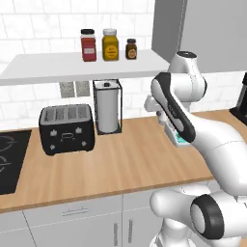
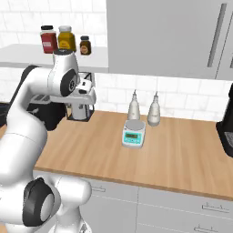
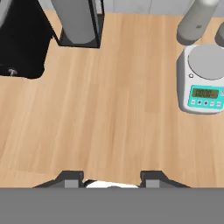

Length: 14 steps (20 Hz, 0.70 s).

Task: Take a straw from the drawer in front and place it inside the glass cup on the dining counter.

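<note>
My gripper (image 3: 112, 178) hangs above the wood top of the wall counter (image 3: 109, 109), pointing down at it. Its two dark fingertips (image 3: 72, 177) stand apart with nothing between them, so it is open. From the right base camera, the white hand (image 2: 85, 90) sits in front of the paper towel holder. Grey drawer fronts with slim bar handles (image 1: 75, 211) (image 2: 113, 189) are shut under the counter edge; I cannot tell which one is the drawer of the task. The straw is hidden. The glass cup and the dining counter are out of view.
A black toaster (image 1: 66, 129) and a paper towel holder (image 1: 107, 107) stand at the back left. A small teal-faced scale (image 2: 134, 134) and two grey bottles with thin spouts stand to the right. A shelf with three jars (image 1: 108, 46) and a cabinet (image 2: 164, 36) hang overhead. Far left is a cooktop (image 1: 9, 161), far right a black machine (image 2: 226, 132).
</note>
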Motion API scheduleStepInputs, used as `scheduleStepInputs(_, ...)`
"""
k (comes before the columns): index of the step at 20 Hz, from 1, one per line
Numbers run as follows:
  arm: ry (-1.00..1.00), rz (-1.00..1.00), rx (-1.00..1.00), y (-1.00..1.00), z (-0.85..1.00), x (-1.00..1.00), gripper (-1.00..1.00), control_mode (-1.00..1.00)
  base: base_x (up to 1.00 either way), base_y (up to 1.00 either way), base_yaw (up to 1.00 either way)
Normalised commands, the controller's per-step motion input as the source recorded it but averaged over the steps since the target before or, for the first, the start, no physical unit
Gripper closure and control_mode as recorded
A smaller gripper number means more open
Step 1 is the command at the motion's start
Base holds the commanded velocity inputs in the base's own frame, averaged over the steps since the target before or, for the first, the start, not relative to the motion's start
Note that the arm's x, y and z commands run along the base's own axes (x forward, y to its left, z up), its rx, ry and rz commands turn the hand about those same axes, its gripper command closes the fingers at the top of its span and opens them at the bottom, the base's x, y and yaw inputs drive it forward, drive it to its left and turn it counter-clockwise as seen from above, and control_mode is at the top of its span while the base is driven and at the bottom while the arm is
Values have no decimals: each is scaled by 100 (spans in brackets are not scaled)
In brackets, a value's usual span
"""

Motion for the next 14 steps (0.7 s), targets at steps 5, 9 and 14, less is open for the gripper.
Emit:
scheduleStepInputs(5, 0, 0, 0, 0, 0, -1, -100, 100, -35, 1, 0)
scheduleStepInputs(9, 0, 0, 0, 0, 0, 0, -100, 100, -82, 17, -13)
scheduleStepInputs(14, 0, 0, 0, 0, 0, 0, -100, 100, -23, 56, -44)
